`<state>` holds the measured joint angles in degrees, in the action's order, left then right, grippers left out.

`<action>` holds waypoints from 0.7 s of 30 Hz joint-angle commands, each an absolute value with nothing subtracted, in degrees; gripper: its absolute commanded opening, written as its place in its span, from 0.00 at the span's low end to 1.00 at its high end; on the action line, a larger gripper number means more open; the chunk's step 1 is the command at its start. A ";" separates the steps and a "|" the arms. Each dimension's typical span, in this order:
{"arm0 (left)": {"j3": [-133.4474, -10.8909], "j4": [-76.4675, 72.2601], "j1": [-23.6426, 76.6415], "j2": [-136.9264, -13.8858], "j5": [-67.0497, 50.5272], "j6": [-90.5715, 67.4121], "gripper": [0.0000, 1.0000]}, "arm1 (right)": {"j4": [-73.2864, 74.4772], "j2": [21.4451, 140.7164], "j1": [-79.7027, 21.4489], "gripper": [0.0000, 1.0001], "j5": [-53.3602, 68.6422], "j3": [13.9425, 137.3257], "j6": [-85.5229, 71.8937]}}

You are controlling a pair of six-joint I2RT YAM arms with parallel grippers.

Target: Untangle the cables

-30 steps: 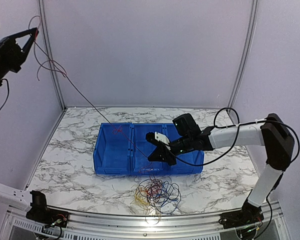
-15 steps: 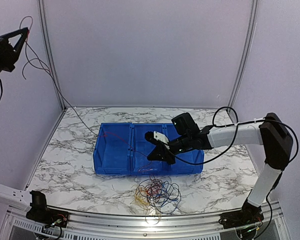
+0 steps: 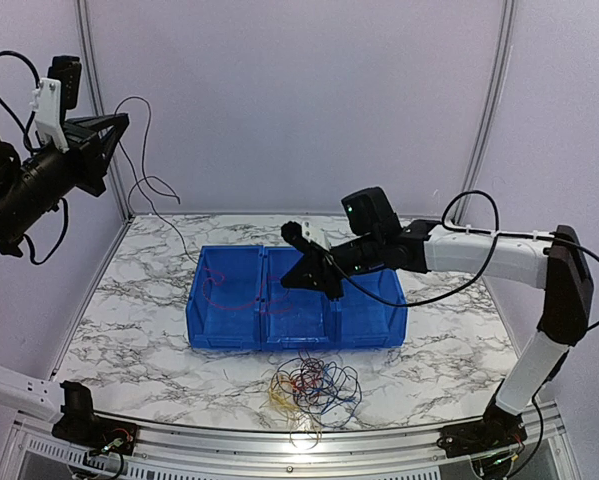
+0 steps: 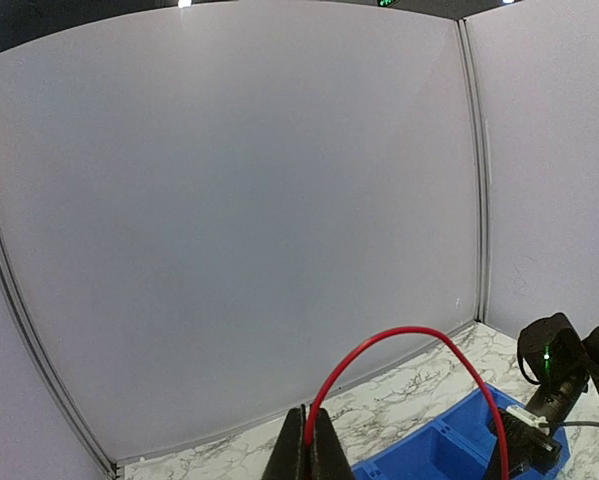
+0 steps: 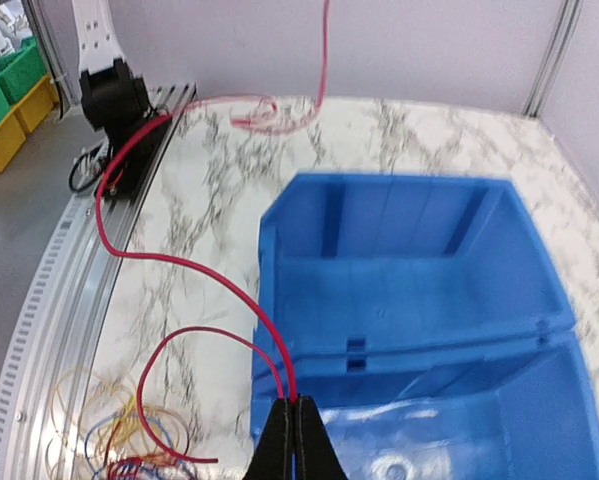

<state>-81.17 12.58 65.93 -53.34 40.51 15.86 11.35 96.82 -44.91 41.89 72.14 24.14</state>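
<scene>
left gripper (image 4: pixel 307 425) and right gripper (image 5: pixel 288 415) each pinch a red cable (image 4: pixel 409 330).

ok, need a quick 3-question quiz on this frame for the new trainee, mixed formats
1. True or false: the left gripper is open and empty.
2. Where does the tangled pile of cables lie? A) on the table, in front of the blue bin; B) inside the bin; C) behind the bin.
3. What colour is the cable pinched in the right gripper?

Key
1. False: it is shut on a red cable.
2. A.
3. Red.
</scene>
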 commanded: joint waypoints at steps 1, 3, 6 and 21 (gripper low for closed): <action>-81.55 7.03 65.63 -53.62 45.03 17.83 0.00 | 12.82 101.16 -47.74 0.00 38.75 83.55 21.86; -80.61 4.25 65.57 -53.99 47.49 17.85 0.00 | 12.36 104.79 -48.77 0.00 35.30 87.60 21.11; -77.33 -2.70 65.50 -54.77 51.42 17.89 0.00 | 11.68 112.07 -48.99 0.00 31.02 94.49 18.42; -69.58 -9.18 52.98 -66.77 34.83 0.37 0.00 | 13.59 107.72 -43.42 0.45 27.02 90.83 20.05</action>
<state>-69.76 -5.08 55.00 -65.65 40.82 5.28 15.16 119.42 -43.20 27.46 95.39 16.69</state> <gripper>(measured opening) 0.018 0.441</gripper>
